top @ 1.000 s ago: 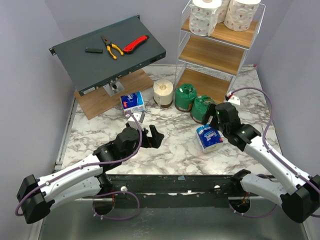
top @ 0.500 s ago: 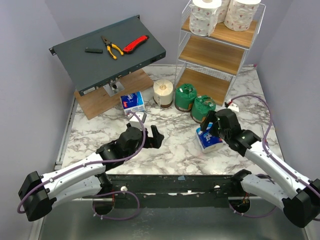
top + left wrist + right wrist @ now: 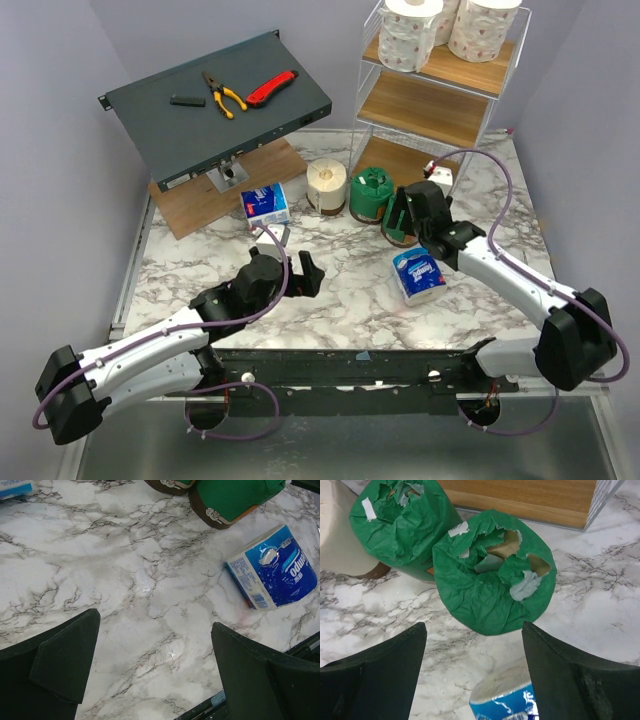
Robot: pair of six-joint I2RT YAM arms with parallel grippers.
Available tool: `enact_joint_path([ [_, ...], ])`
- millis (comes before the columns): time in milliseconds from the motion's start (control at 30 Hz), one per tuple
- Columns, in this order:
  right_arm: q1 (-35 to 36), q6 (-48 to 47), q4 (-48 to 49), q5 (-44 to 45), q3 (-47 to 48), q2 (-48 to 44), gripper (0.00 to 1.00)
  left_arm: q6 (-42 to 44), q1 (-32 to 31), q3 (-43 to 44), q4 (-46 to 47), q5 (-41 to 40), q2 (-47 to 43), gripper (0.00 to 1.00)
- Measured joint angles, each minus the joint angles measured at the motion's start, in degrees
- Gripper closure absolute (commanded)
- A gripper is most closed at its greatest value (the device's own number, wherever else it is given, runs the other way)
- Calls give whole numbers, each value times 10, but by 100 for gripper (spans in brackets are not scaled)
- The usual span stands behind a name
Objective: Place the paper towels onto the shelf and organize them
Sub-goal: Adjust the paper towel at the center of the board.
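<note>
While the right gripper (image 3: 472, 647) hangs with jaws spread, empty, over a green-wrapped roll (image 3: 490, 590) at six o'clock of the shelf (image 3: 430, 100), the left gripper (image 3: 154, 630) gapes wide, holding nothing, over the marble table (image 3: 100, 555), a blue pack (image 3: 275, 570) at its two o'clock

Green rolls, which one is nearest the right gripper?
The green roll beside the blue pack, centred ahead of the right gripper. The other green roll sits farther off, next to the cream roll.

Three white printed rolls (image 3: 410, 35), one cream roll (image 3: 326, 184), two green-wrapped rolls (image 3: 370, 194), two blue-and-white packs (image 3: 418, 276); one pliers (image 3: 224, 96), one red knife (image 3: 271, 88).
</note>
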Motion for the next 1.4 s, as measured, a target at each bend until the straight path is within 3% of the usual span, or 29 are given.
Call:
enact_joint_path([
  [200, 0, -19, 28, 6, 13, 46, 29, 0, 0, 0, -12, -4, -7, 2],
  [433, 0, -40, 66, 0, 17, 38, 28, 0, 0, 0, -15, -9, -17, 2],
  [667, 0, -56, 60, 6, 101, 117, 30, 0, 1, 0, -15, -8, -4, 2],
  [1400, 0, -89, 41, 19, 73, 161, 33, 0, 1, 0, -22, -8, 6, 2],
])
